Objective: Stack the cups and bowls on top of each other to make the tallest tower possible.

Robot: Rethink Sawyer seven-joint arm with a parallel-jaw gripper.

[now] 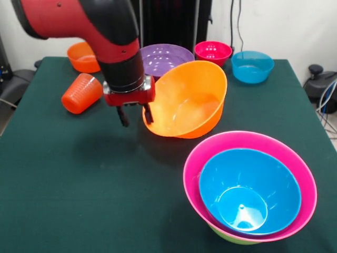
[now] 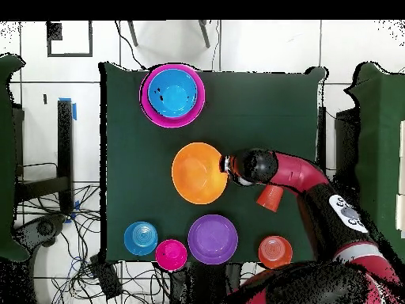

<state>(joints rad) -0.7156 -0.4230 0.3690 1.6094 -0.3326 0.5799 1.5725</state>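
Tower (image 1: 250,190) partly built: blue bowl nested in pink, green beneath, well apart from jaws (image 1: 136,114). Jaws open at rim of big orange bowl (image 1: 187,100), tilted. Tumbler (image 1: 81,94) lies beside jaws; purple, red, small blue, small orange bowls beyond, unstacked.

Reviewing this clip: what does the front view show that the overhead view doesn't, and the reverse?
Only the front view shows the large orange bowl tilted and a green bowl peeking from under the pink bowl. The overhead view shows more of the floor and cables around the table. Both show the tumbler on its side and the blue bowl nested in pink.
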